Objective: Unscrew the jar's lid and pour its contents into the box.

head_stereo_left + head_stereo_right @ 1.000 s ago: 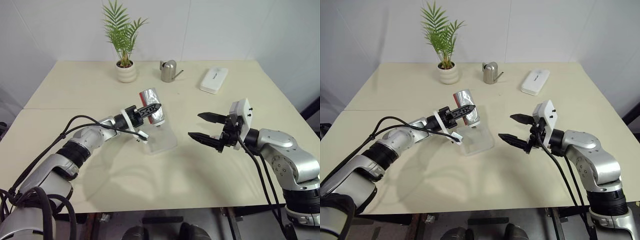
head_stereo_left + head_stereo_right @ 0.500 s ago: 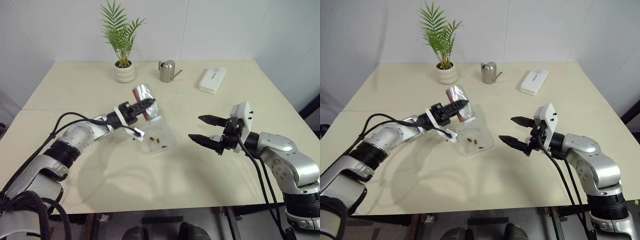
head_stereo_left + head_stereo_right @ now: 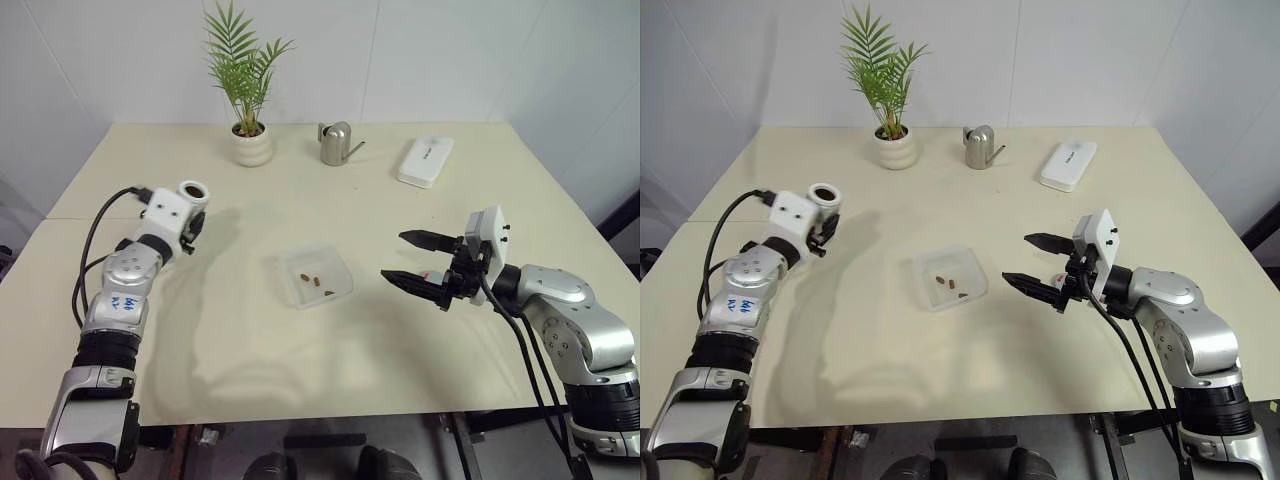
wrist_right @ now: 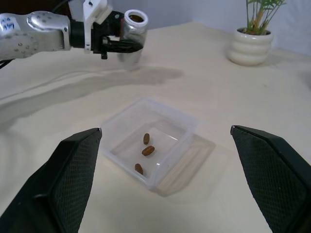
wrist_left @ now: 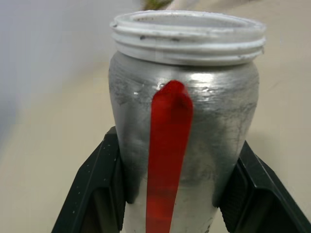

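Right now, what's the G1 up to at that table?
The left gripper holds the open jar upright, off to the left of the clear box. Three brown pieces lie in the box, so the pour looks done. The right gripper hangs open and empty to the right of the box. I can't spot the lid.

The left gripper [image 4: 114, 44] is clamped around the upright jar [image 5: 183, 121], its arm stretched out to the left. The right gripper [image 3: 414, 261] hangs level with fingers spread wide, holding nothing.
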Motion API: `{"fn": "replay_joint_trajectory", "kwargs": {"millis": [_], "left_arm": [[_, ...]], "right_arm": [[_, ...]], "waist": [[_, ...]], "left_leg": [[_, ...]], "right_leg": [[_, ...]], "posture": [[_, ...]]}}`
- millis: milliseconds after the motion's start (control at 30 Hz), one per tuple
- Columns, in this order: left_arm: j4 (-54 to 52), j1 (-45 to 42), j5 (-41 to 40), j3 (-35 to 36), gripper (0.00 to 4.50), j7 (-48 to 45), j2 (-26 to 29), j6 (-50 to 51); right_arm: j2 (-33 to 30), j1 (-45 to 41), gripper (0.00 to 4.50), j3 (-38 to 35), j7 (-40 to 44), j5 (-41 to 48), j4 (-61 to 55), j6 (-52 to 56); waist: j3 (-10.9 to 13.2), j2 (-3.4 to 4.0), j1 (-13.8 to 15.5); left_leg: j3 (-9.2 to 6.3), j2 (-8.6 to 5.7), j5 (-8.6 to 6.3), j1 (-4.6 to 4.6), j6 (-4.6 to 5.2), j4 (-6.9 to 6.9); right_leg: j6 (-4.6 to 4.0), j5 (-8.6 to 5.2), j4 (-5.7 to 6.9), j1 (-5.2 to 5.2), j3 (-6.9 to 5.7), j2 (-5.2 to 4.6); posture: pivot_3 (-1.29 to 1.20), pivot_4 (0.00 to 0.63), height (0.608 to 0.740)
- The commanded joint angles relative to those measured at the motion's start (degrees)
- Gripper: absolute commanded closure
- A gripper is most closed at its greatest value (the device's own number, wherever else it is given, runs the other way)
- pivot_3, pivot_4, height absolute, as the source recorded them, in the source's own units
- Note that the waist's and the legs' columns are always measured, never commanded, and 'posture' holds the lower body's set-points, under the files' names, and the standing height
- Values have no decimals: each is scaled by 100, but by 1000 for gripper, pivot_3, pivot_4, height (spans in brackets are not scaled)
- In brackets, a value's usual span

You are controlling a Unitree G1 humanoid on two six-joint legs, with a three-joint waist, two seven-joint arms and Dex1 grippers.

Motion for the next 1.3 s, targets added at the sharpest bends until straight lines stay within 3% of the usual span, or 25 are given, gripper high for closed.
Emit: {"fn": "replay_joint_trajectory", "kwargs": {"millis": [33,333,600,800,1100,1300], "left_arm": [[-360,26,-488,615,2517,277,-105,626],[-564,687,-925,1219,2517,197,-412,183],[-698,1178,-620,1121,14,280,-295,-359],[-1081,2024,-502,1187,14,3,-15,-651],[-2402,3974,-622,1466,14,-1403,969,-1080],[-3320,4286,-837,1439,14,-2251,1383,-1197]], "right_arm": [[-8,-10,25,-61,97,-19,-25,-180],[15,-21,25,-64,56,5,-54,-137],[88,-79,0,-42,88,57,-68,-164],[92,-25,0,45,364,69,-203,-243],[-90,-6,0,-22,729,-51,-115,-427],[-330,-96,0,-165,893,-232,281,-758]], "waist": [[-3,-5,3],[-10,-16,-31],[-11,-19,-83],[-12,-20,-122],[-13,-21,-93],[-13,-21,-72]], "left_leg": [[-1,-1,0,0,0,0],[-2,0,0,5,-2,0],[-3,1,1,7,-4,-1],[2,4,-3,9,-8,-9],[-2,11,-17,9,-16,-10],[-7,9,-36,8,-31,-10]], "right_leg": [[2,1,-1,1,1,0],[1,1,-2,3,3,0],[1,2,-1,4,4,-1],[0,2,-5,0,6,-2],[-4,1,-6,-5,4,-8],[-6,0,-10,-5,2,-17]], "posture": [[0,150,740],[0,150,740],[0,150,740],[0,150,740],[0,150,740],[0,150,740]]}}
